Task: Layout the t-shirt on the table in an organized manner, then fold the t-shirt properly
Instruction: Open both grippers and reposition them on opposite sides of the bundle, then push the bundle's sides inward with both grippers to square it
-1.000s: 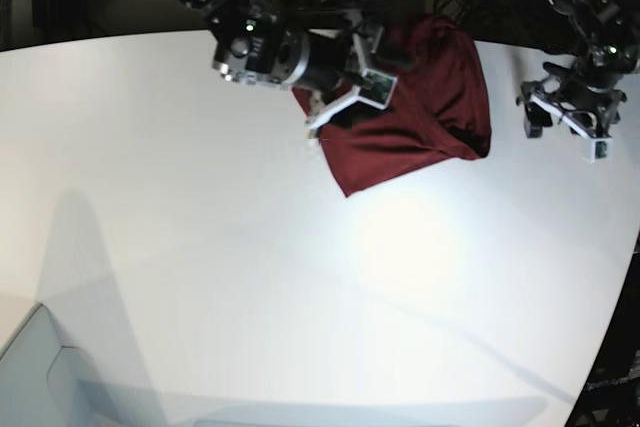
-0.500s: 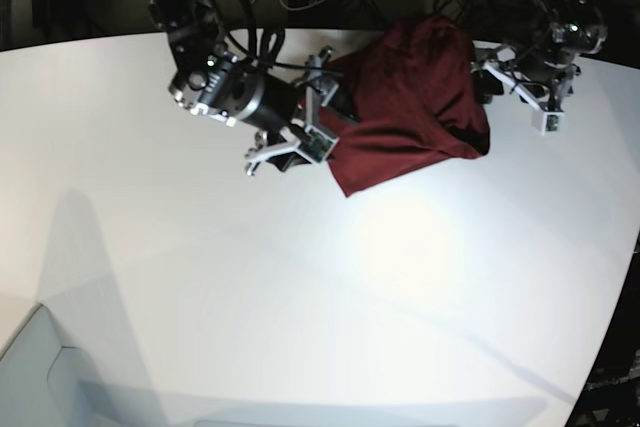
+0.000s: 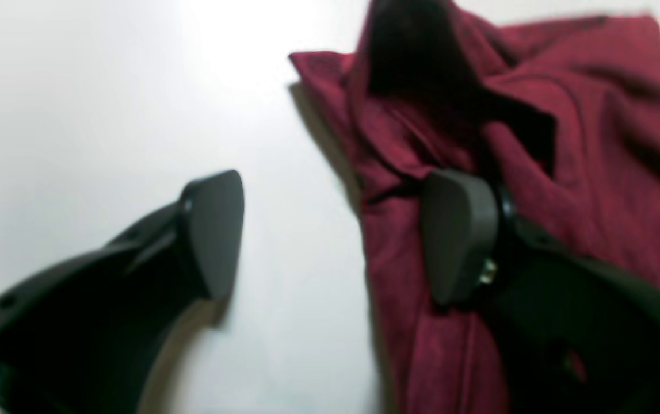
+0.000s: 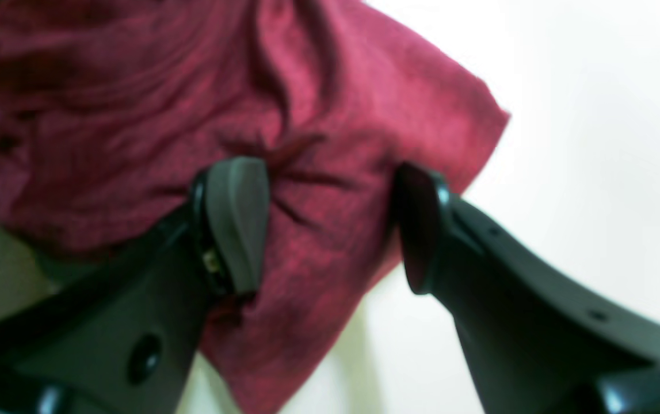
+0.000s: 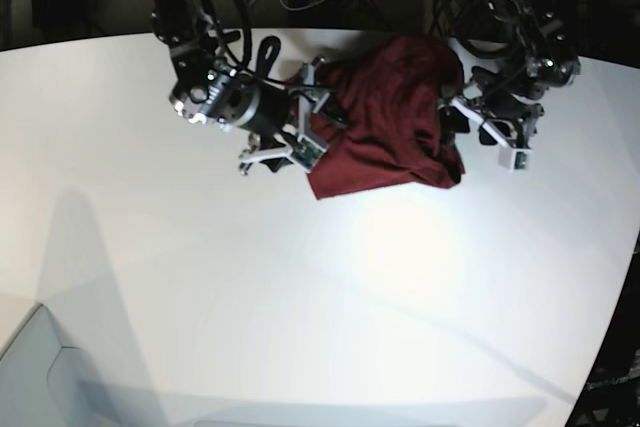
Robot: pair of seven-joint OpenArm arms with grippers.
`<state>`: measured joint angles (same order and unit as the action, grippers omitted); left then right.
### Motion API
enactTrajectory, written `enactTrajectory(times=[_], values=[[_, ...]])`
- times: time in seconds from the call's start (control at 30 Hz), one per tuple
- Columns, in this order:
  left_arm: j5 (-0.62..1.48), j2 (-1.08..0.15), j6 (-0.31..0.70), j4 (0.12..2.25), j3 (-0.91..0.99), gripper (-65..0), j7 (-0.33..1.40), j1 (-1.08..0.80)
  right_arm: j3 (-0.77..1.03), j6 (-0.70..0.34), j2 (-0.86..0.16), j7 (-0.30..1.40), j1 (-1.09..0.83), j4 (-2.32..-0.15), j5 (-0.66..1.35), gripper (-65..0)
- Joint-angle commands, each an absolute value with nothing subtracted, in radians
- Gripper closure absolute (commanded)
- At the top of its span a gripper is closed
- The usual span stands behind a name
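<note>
Maroon, crumpled t-shirt (image 5: 385, 117), heaped

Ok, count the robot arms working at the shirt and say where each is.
2. The right arm is at the t-shirt's left edge in the base view; the left arm at its right edge. None seems hidden.

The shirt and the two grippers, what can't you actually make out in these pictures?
- Base view: the t-shirt is bunched, so sleeves, collar and underside are hidden in its own folds.
- Left wrist view: the left gripper stands open; blur hides whether the pad over the cloth touches it.
- Right wrist view: the right gripper straddles cloth; blur hides any contact.
- Base view: the table is cut off by the frame edges.
</note>
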<state>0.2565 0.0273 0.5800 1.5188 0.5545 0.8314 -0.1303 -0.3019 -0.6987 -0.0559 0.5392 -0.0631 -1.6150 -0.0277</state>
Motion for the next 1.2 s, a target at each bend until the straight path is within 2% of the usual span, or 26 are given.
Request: enactTrajectory(times=[0.0,0.27,0.5,0.67,0.87,1.0,1.17], values=[[0.234,0.024,0.575,1.503,0.552,-47.2,0.881,-0.120,-0.303,-0.698,-0.056,0.524,-0.045,-1.618,-0.016,-35.9],[0.234,-0.021,0.575,1.495,0.552,-47.2,0.892,-0.039,-0.219,-0.698,-0.025,0.524,-0.018,-1.535,-0.016,-35.9],[0.236,-0.068,0.575,1.503,0.553,-47.2,0.894,-0.042,-0.162,-0.698,-0.021,0.524,-0.018,-1.632,-0.016,-36.0],[0.239,-0.076,0.576,1.621,0.584,-47.2,0.943,-0.076,-0.162,-0.698,-0.022,0.524,-0.019,-1.649,-0.016,-36.1],[0.486,-0.070,0.576,1.719,0.651,-47.2,1.029,-0.105,-0.162,-0.698,-0.021,0.524,-0.027,-1.666,-0.016,-36.1],[0.664,-0.064,0.575,1.659,0.630,-47.2,1.030,-0.133,-0.160,-0.698,-0.021,0.526,-0.047,-1.725,-0.016,-36.2],[0.704,-0.041,0.573,1.558,0.598,-47.2,1.029,-0.136,-0.160,-0.698,-0.022,0.527,-0.065,-1.790,-0.016,-36.3]])
